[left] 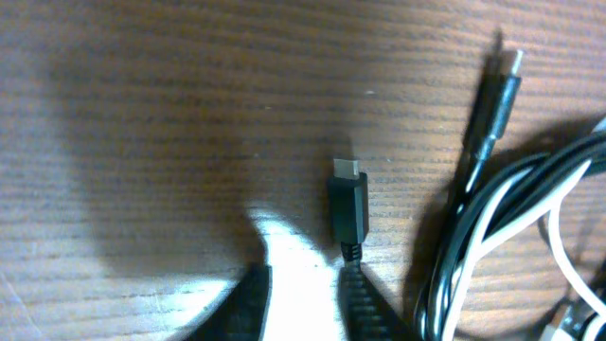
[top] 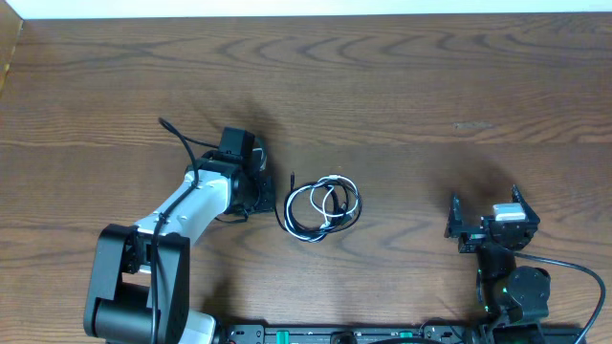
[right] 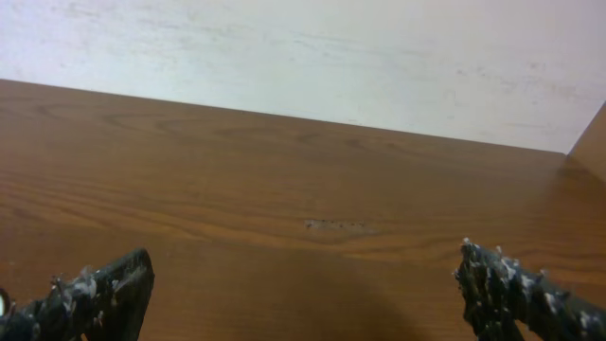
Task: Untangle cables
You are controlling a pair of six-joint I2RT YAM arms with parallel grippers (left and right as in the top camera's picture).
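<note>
**A:** What's the setting?

**B:** A dark brown wood-grain table [top: 402,86], with a pale plastered wall [right: 303,57] behind its far edge.

**A:** And from left to right?

**B:** The left gripper [left: 301,294] has its jaws partly apart, gripping nothing. A small black plug [left: 347,204] lies at one fingertip. Just right of it, mid-table, the thin black and white cables [top: 320,208] lie looped in one tangled coil. Far right, well apart from the coil, the right gripper [right: 303,270] gapes wide.
</note>
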